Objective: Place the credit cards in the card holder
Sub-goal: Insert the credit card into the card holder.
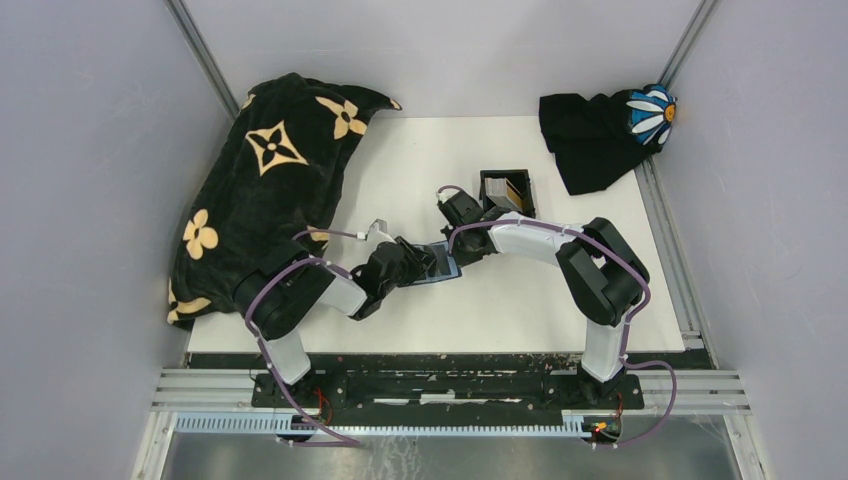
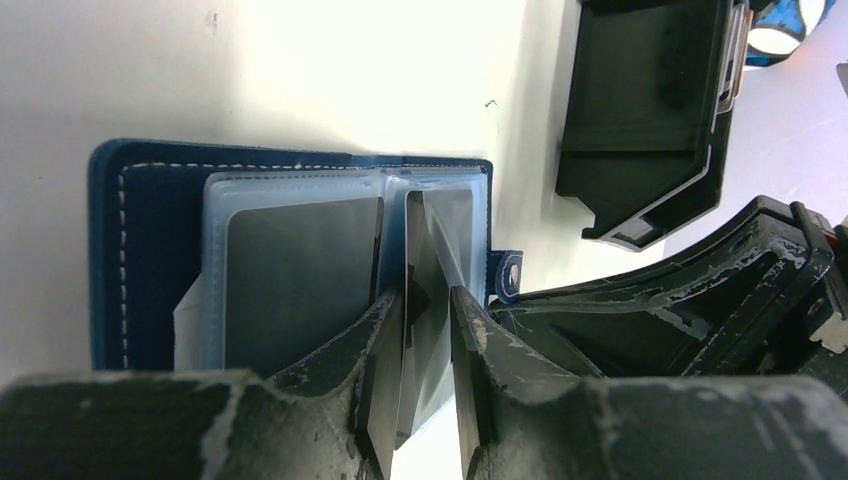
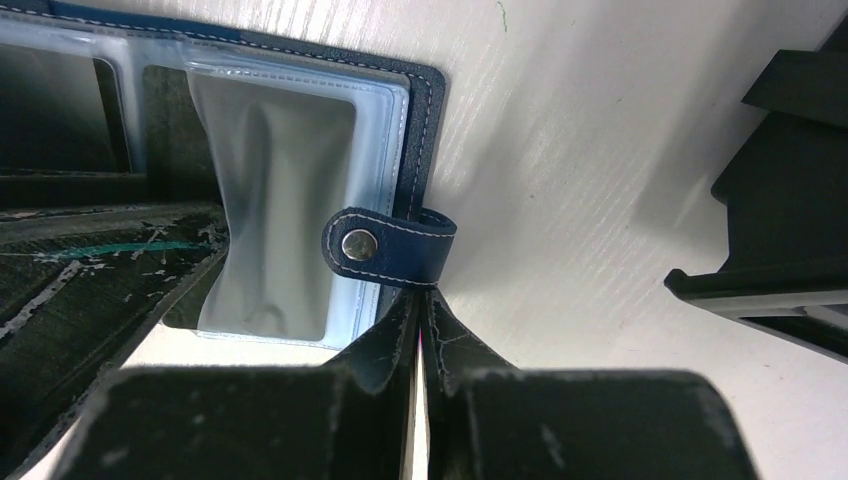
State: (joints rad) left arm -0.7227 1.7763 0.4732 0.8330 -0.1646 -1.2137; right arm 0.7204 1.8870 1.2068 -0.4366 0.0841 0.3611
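Card holder open, left fingers apart astride card — right fingers clamped on snap tab, arms bent inward

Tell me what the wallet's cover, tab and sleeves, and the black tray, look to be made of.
Cover: navy leather or an imitation, matte, with white stitching along the edge.
Snap tab: apparently the same material, with a shiny metal stud.
Inner sleeves: probably soft clear plastic, glossy, wrinkled and catching glare.
Black tray: likely rigid moulded plastic, slightly shiny, with crisp straight walls.
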